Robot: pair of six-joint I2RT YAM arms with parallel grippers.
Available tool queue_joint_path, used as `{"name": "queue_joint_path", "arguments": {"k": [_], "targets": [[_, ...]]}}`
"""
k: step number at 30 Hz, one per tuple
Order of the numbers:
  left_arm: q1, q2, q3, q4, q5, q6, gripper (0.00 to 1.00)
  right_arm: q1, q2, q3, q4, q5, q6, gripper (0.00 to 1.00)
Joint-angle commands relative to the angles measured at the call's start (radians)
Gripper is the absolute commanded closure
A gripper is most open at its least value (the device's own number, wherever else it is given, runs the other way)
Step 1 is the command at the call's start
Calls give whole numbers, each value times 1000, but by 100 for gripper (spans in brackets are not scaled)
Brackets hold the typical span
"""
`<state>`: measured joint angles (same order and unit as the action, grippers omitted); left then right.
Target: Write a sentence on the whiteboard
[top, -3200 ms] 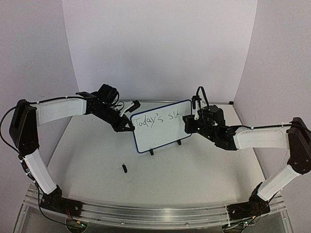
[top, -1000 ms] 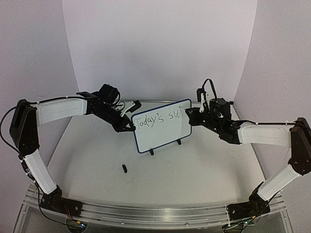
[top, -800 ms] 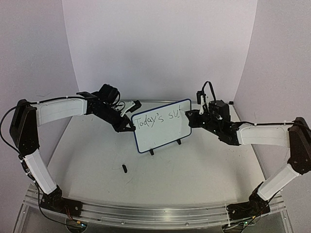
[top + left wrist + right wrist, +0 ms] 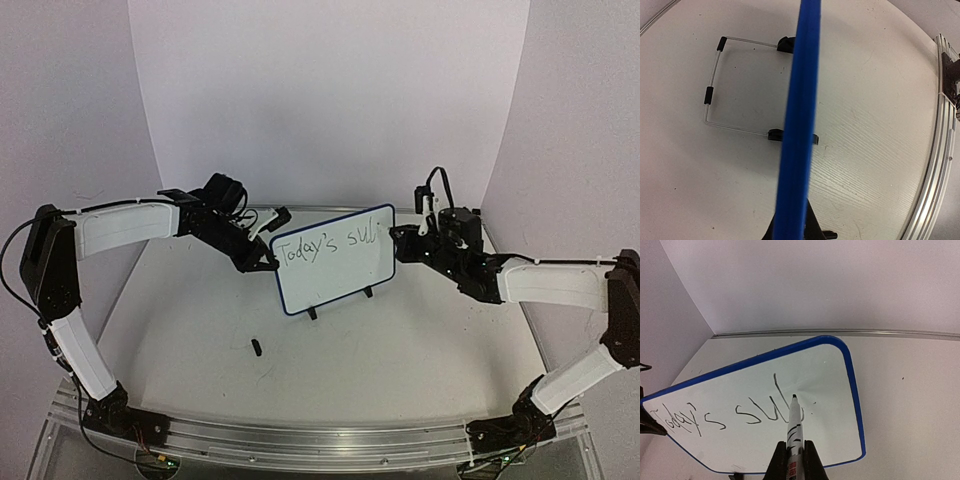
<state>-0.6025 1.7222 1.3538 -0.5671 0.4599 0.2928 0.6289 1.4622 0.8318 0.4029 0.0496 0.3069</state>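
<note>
Blue-rimmed and white-faced, the whiteboard (image 4: 333,258) stands toward the far edge of the bench, about midway between the left and right edges. It leans back on its black clip feet (image 4: 777,135) and thin wire stand (image 4: 715,90), with its right end turned a little toward the far right corner. The sentence (image 4: 325,246) runs along the top line in black and reads roughly "Today's su", followed by one or two tall strokes. The lower half of the board is bare.

The marker (image 4: 794,427) points at the spot just right of the last stroke. From the wrist view I cannot tell whether its tip is touching the surface or a hair off it. The right gripper (image 4: 795,456) has its fingers closed tight on the marker barrel and comes in from the bench's right side. The left gripper (image 4: 262,262) is clamped on the board's left rim, which runs edge-on between its fingers in the left wrist view.

To do this step well, I judge that tip pressure matters most. The board rests only on light feet and wire, so the strokes should be pressed gently and drawn across the face rather than pushed into it, with the left clamp taking the load. Little room is left before the right rim, so the next words probably belong on a second line, started back toward the left. A small black piece (image 4: 256,347), perhaps the cap, lies on the table (image 4: 420,350) nearer the front edge, well apart from the work.
</note>
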Motion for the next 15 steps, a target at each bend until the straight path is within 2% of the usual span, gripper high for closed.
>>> {"name": "queue_joint_path", "arguments": {"k": [1,15], "targets": [[-5,39,0,-60,-87,43,100,-4,-62,14,25,-13,-24,100],[-5,40,-2,-60,-87,42,100,-4,13,79,35,22,-62,100]]}}
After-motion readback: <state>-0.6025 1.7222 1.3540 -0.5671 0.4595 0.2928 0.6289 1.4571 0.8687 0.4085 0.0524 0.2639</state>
